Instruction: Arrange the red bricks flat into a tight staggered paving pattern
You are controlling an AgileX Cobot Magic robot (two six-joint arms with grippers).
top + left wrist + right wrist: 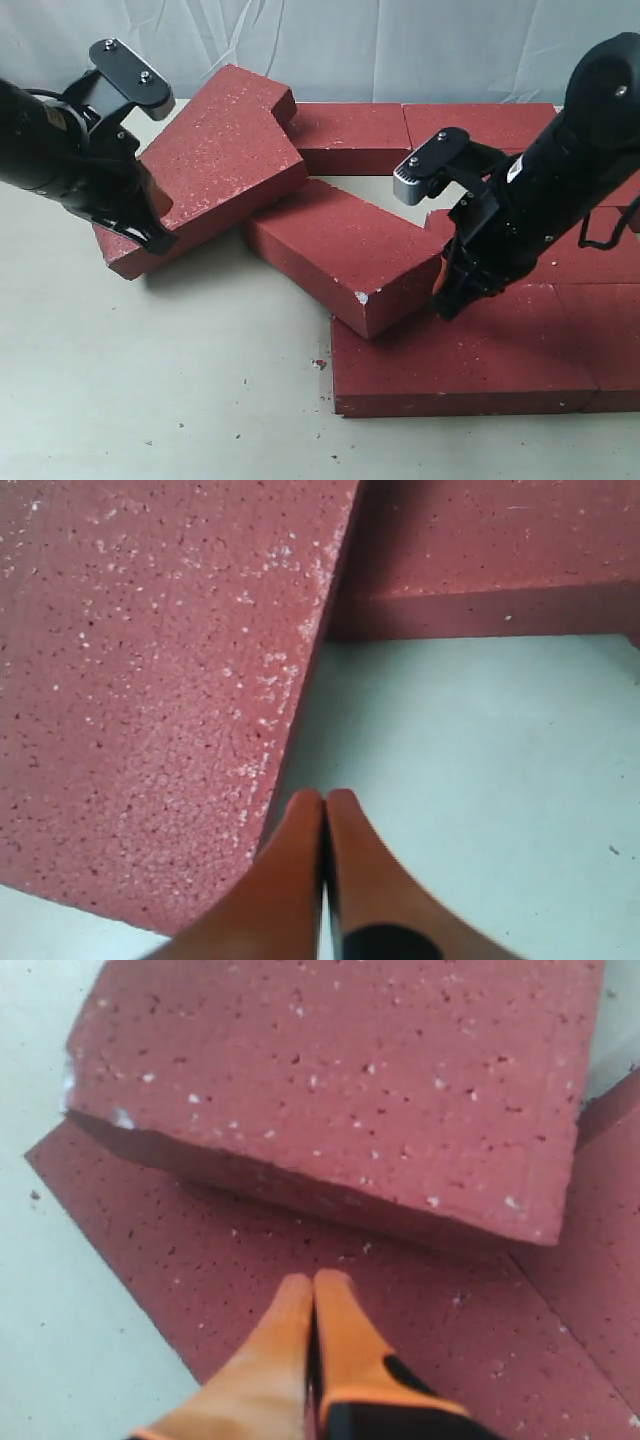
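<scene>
Several dark red bricks lie on the pale table. One red brick [215,160] [150,680] sits askew at the left, its right end over its neighbours. My left gripper [158,240] [325,800] is shut and empty, its tips at that brick's near-left edge above the table. A second skewed brick [345,255] [340,1080] lies in the middle, its chipped corner resting on a flat front brick [450,365] [200,1250]. My right gripper [447,305] [313,1282] is shut and empty, its tips over the front brick beside the skewed brick's right end.
Two flat bricks [350,135] [480,125] line the back by the pale cloth wall. More flat bricks [600,330] fill the right side under the right arm. Small red crumbs [320,364] dot the table [150,380] at the front.
</scene>
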